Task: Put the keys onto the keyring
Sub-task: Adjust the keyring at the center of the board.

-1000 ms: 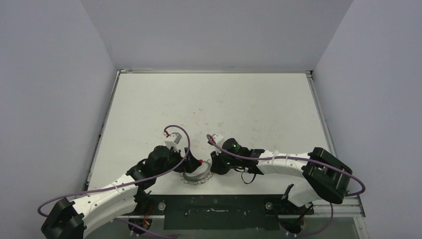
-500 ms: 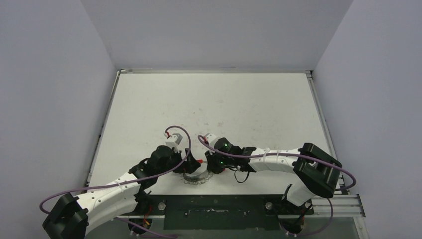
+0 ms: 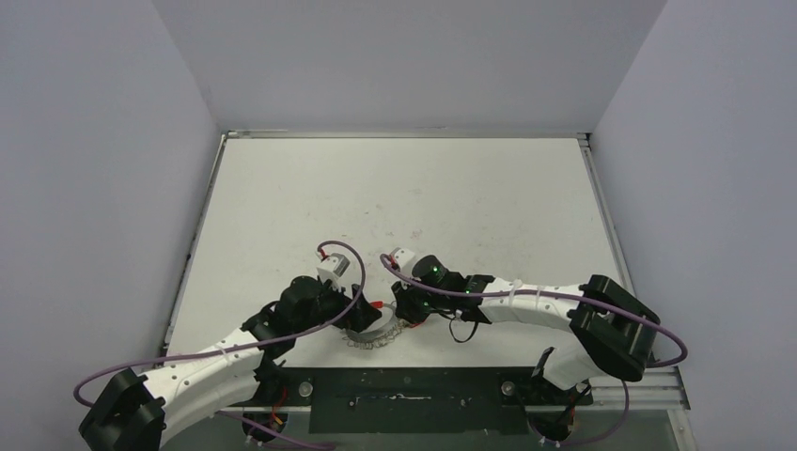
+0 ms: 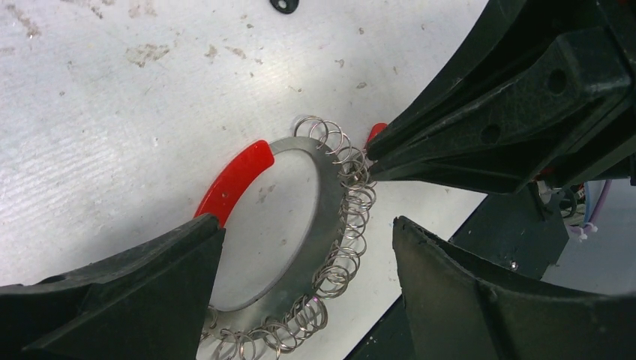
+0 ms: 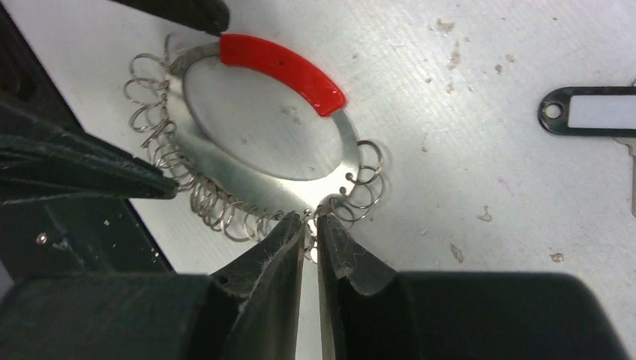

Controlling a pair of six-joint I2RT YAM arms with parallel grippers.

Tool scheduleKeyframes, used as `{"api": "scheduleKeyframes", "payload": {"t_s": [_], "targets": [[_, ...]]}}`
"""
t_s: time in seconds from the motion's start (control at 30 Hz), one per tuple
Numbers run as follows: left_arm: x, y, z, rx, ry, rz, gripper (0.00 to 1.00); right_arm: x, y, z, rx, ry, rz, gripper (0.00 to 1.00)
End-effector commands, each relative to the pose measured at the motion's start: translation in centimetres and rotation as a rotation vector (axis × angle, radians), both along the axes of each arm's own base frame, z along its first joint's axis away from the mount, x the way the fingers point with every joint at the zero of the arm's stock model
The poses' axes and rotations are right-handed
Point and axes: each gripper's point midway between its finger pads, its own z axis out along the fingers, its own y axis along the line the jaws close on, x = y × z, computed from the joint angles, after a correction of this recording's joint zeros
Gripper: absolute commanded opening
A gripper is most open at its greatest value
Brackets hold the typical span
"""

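Observation:
The keyring (image 3: 371, 335) lies flat on the white table near its front edge: a metal band (image 5: 225, 176) with a red sleeve (image 5: 281, 67) and several small wire rings strung on it. My left gripper (image 4: 307, 225) is open and straddles the keyring (image 4: 330, 199); its left finger covers one end of the red sleeve (image 4: 236, 176), and its right finger stands clear of the wire rings. My right gripper (image 5: 311, 221) is all but shut, its tips at the keyring's edge with a small wire ring in the slit. One of the keys (image 5: 592, 111), with a dark oblong head, lies loose to the right.
The table's dark front rail (image 3: 404, 399) runs just in front of the keyring. The right gripper's fingers (image 4: 487, 127) reach in from the upper right of the left wrist view. A small dark loop (image 4: 283, 6) lies on the table beyond the ring.
My right gripper has moved a little, up against the keyring's right edge. The left arm has shifted only slightly over the ring.

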Motion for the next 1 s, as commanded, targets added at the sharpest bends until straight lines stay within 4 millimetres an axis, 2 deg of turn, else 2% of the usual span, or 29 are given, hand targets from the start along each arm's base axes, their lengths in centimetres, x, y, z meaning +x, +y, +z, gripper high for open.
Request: {"api": "scheduleKeyframes", "payload": {"t_s": [0.0,0.17,0.33,0.6,0.97], "targets": [[0.7,-1.1,2.9,-0.062,-0.158,-0.068,0.81,-1.6,0.4,1.8,0.052,-0.019,0.150,0.12],[0.9,-0.9,3.3,-0.052,-0.202,-0.073,0.81,-3.8,0.1,1.0,0.039,0.050,0.238,0.00],[1.1,-0.7,3.7,-0.060,-0.225,-0.064,0.81,-4.3,0.0,-0.1,0.010,0.073,0.242,0.00],[1.1,-0.5,4.3,-0.068,-0.263,-0.064,0.81,-1.4,-0.6,-1.6,-0.113,0.015,0.130,0.00],[0.6,-0.5,3.7,-0.069,-0.278,-0.097,0.80,1.7,-0.4,0.1,-0.080,-0.061,0.024,0.00]]}}
